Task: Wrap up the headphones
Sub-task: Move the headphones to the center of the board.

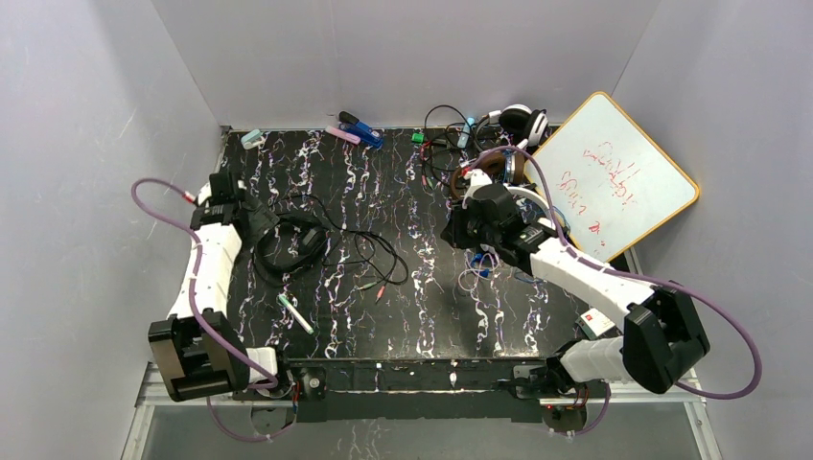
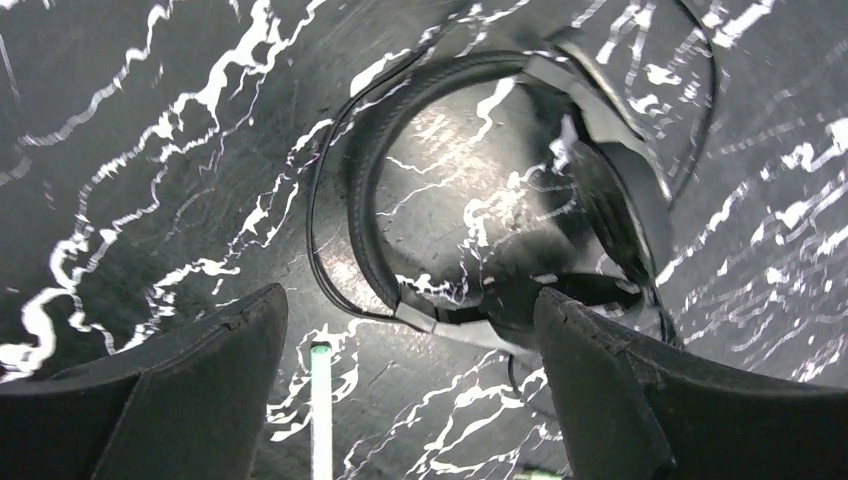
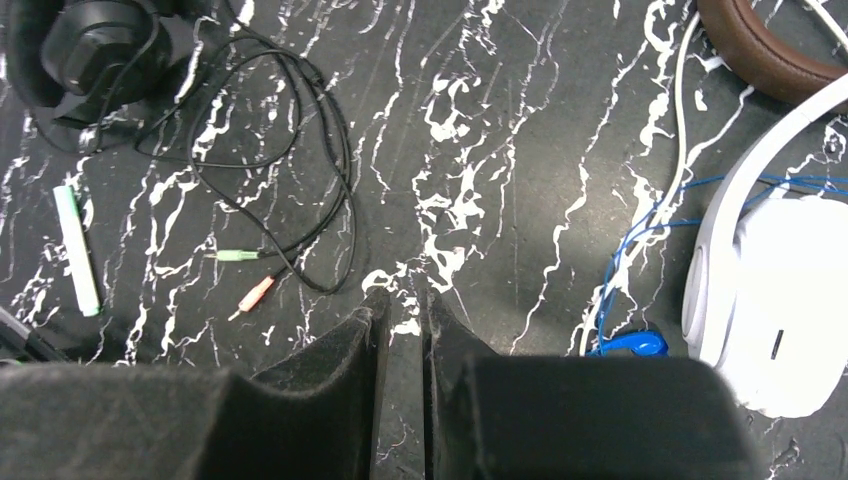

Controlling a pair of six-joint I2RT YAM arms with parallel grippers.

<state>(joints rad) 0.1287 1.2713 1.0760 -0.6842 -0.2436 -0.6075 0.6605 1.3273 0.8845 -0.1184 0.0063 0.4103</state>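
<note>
Whiteboard (image 1: 614, 177), at the far right of the table: several lines of red handwriting cross its white face, but they appear turned and too small to read as words. Right arm (image 1: 575, 270): a small white box with red marking lies on the table near the elbow, its print too small to make out. Nothing else in any view carries legible lettering, brand or number.

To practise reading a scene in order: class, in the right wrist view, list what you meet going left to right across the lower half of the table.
green marker → green and pink cord plugs → right gripper → blue cable → white headphones
</note>
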